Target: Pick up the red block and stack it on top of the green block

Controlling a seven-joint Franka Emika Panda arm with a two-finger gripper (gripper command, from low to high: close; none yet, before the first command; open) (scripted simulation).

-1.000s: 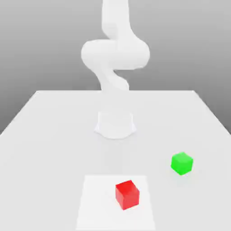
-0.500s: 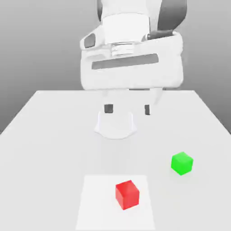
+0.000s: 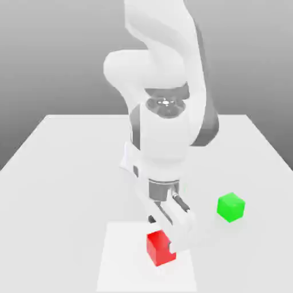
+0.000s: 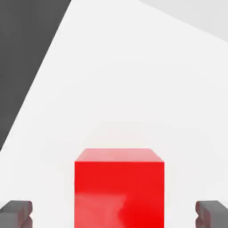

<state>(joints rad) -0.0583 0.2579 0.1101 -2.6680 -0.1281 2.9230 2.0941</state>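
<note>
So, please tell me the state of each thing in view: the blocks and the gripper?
red block: resting on the table, between the open fingers, not gripped.
green block: resting on the table, apart, nothing on top.
gripper: open, lowered around the red block.

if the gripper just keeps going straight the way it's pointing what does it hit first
Most likely the red block: in the hand view it sits between the open fingertips of the gripper, right ahead, the table beneath it.

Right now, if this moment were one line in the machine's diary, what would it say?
phase: reaching | claw: open, either side of red block | red block: on table | green block: apart, bare
</note>
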